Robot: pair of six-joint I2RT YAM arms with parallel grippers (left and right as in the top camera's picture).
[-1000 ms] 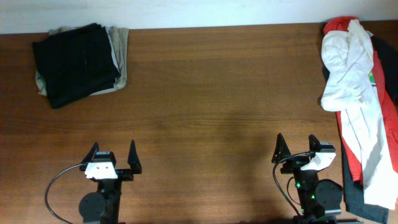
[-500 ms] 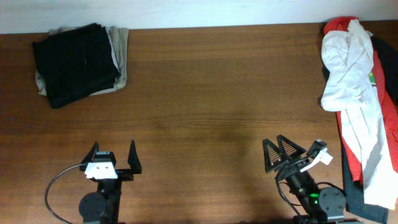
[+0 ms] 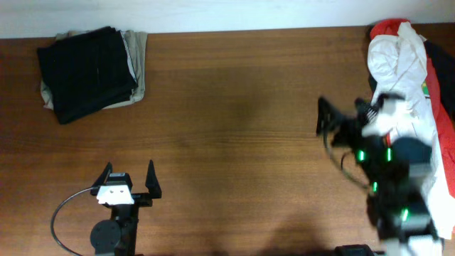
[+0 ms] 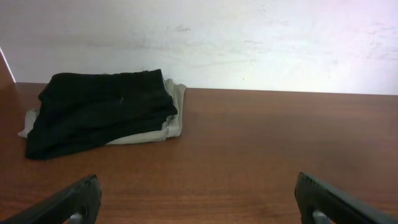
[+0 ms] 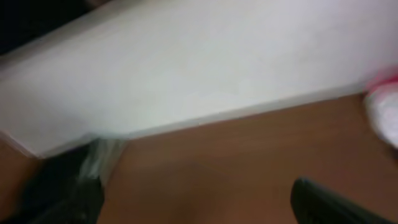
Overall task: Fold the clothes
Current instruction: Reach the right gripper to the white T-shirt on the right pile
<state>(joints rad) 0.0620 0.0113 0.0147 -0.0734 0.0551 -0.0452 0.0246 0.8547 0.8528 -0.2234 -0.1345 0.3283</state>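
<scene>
The clothes lie in a heap at the table's right edge: a crumpled white T-shirt [image 3: 393,67] drapes over a red shirt [image 3: 387,29]. My right gripper [image 3: 322,119] hovers left of the heap, blurred by motion, pointing to the back and slightly left, open with nothing between its fingers. In the right wrist view a sliver of the white T-shirt [image 5: 384,111] shows at the right edge, and the right gripper [image 5: 199,205] is open over bare wood. My left gripper [image 3: 130,176] rests near the front edge at the left, open and empty; the left wrist view shows the left gripper [image 4: 199,205] spread wide.
A folded black piece on a khaki one [image 3: 89,64] sits at the back left corner, seen also as the black and khaki stack [image 4: 102,109] in the left wrist view. A white wall [image 4: 249,43] runs behind the wooden table [image 3: 227,128].
The right arm has risen from its rest at the front and swung back toward the heap at the right. The left arm has not moved. Both grippers stayed open.
</scene>
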